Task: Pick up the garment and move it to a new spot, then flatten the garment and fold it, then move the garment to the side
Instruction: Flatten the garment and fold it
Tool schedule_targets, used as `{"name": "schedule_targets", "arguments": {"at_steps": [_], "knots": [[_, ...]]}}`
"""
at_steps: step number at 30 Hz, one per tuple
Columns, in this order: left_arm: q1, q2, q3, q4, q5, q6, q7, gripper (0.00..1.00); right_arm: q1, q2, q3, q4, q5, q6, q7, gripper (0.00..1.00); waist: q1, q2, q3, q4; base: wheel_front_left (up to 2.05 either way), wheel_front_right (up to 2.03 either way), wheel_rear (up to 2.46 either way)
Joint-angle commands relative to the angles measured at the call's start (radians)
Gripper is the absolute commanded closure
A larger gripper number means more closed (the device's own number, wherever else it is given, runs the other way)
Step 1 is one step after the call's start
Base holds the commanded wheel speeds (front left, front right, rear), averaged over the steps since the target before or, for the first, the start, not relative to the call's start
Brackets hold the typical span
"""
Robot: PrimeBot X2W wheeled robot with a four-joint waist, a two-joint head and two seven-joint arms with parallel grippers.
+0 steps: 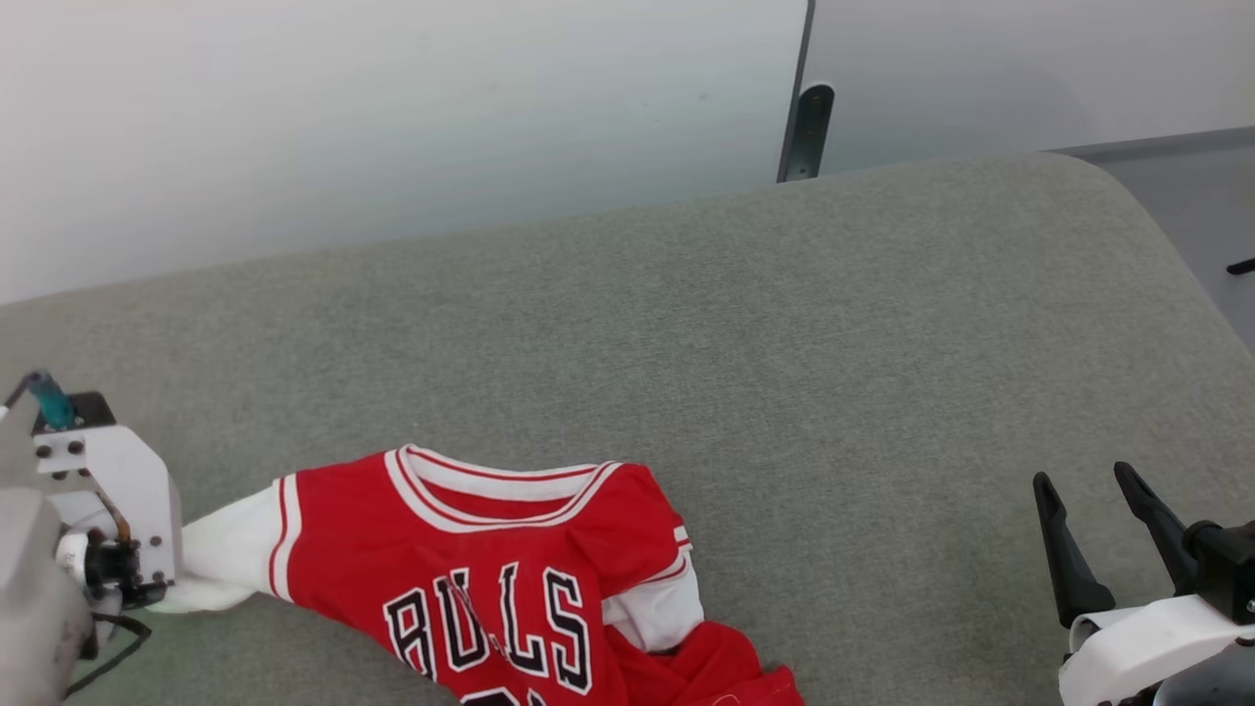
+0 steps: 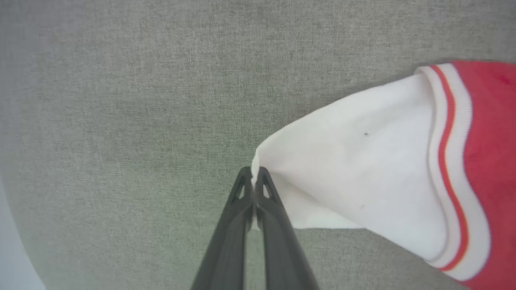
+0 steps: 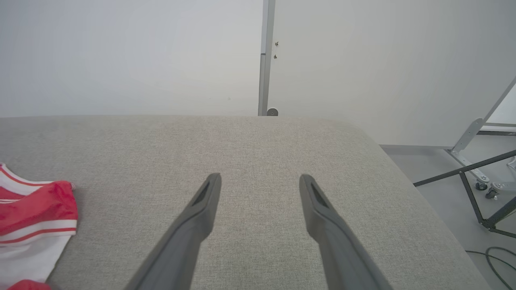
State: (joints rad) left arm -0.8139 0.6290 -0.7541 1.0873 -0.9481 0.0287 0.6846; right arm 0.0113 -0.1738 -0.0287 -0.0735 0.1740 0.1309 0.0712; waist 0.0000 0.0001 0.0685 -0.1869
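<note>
The garment (image 1: 490, 579), a red jersey with white short sleeves, striped trim and black "BULLS" lettering, lies rumpled at the near edge of the grey cushioned surface (image 1: 784, 343); its lower part runs out of the head view. My left gripper (image 2: 253, 173) is shut on the tip of the white sleeve (image 2: 354, 169), which is drawn out to the left toward the left wrist housing (image 1: 108, 529). My right gripper (image 1: 1083, 478) stands open at the lower right, well apart from the jersey, with nothing between its fingers (image 3: 203, 209). The garment's other shoulder (image 3: 36, 209) shows at the left edge of the right wrist view.
Pale wall panels rise behind the surface, with a dark post (image 1: 806, 132) at their joint. The surface's rounded right edge (image 3: 403, 169) drops to the floor, where metal stand legs (image 3: 479, 189) and a cable (image 3: 500, 262) lie.
</note>
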Motion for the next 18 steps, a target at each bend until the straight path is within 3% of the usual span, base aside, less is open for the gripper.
{"name": "schedule_targets", "arguments": {"at_steps": [1, 2, 3, 4, 13, 18], "knots": [[0.013, -0.002, 0.002, 0.004, -0.003, 0.007, -0.001, 0.90, 0.004, -0.001, 0.000, -0.001, 0.003, 0.000, 0.002, 0.00, 0.0000, -0.0001, -0.003, 0.006, 0.00, 0.00, 0.00], [0.016, -0.007, 0.003, 0.005, -0.006, 0.011, -0.003, 0.75, 0.004, -0.003, 0.001, 0.000, 0.005, 0.000, 0.002, 0.00, 0.0000, -0.0001, -0.005, 0.009, 0.00, 0.00, 0.00], [0.016, -0.010, 0.007, 0.005, -0.011, 0.013, -0.007, 0.31, 0.004, -0.004, 0.001, 0.001, 0.007, 0.000, 0.003, 0.00, 0.0000, -0.0001, -0.009, 0.014, 0.00, 0.00, 0.00], [0.016, -0.014, 0.010, 0.004, -0.015, 0.015, -0.007, 0.00, 0.004, -0.004, 0.003, 0.001, 0.009, 0.000, 0.006, 0.00, 0.0000, -0.0001, -0.013, 0.018, 0.00, 0.00, 0.00], [-0.002, -0.011, -0.008, -0.055, 0.012, -0.008, -0.062, 0.00, 0.021, -0.013, 0.024, 0.004, 0.024, 0.000, 0.019, 0.00, 0.0000, -0.0001, -0.069, 0.066, 0.00, 0.00, 0.00], [0.018, -0.008, 0.010, -0.117, 0.015, -0.029, -0.195, 0.00, 0.022, -0.010, 0.028, 0.011, 0.028, 0.000, 0.008, 0.00, 0.0000, -0.0001, -0.089, 0.091, 0.00, 0.00, 0.00]]}}
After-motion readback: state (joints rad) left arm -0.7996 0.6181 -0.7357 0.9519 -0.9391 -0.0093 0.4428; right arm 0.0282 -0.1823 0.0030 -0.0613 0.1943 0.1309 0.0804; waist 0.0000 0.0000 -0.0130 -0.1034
